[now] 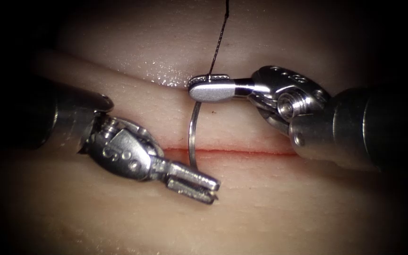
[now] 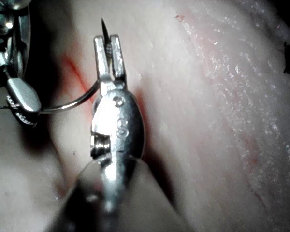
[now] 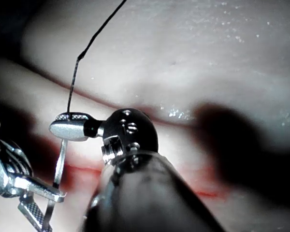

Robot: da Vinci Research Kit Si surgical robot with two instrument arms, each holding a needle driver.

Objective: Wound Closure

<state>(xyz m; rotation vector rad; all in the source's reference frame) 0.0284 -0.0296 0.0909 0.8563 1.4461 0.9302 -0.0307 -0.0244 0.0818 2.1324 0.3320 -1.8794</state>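
Observation:
My right tool (image 1: 192,85) is shut on the tail end of the curved needle (image 1: 191,137), just where the dark thread (image 1: 219,42) joins it, over the far side of the cut (image 1: 251,152). The needle arcs down across the cut, free of the tissue (image 1: 260,212). My left tool (image 1: 213,189) sits at the cut's near edge, open, its jaws straddling the needle close to the point. In the left wrist view the needle (image 2: 72,104) runs between the left tool's jaws (image 2: 110,41) and its sharp tip pokes out past them. The right wrist view shows my right tool (image 3: 55,124) gripping the needle (image 3: 60,162).
The cut runs as a thin red line across the tissue, with red fluid along it. A fold of tissue (image 1: 166,78) rises behind the right tool. The thread leads up and away out of view. A small dark fleck (image 2: 287,58) lies on the tissue.

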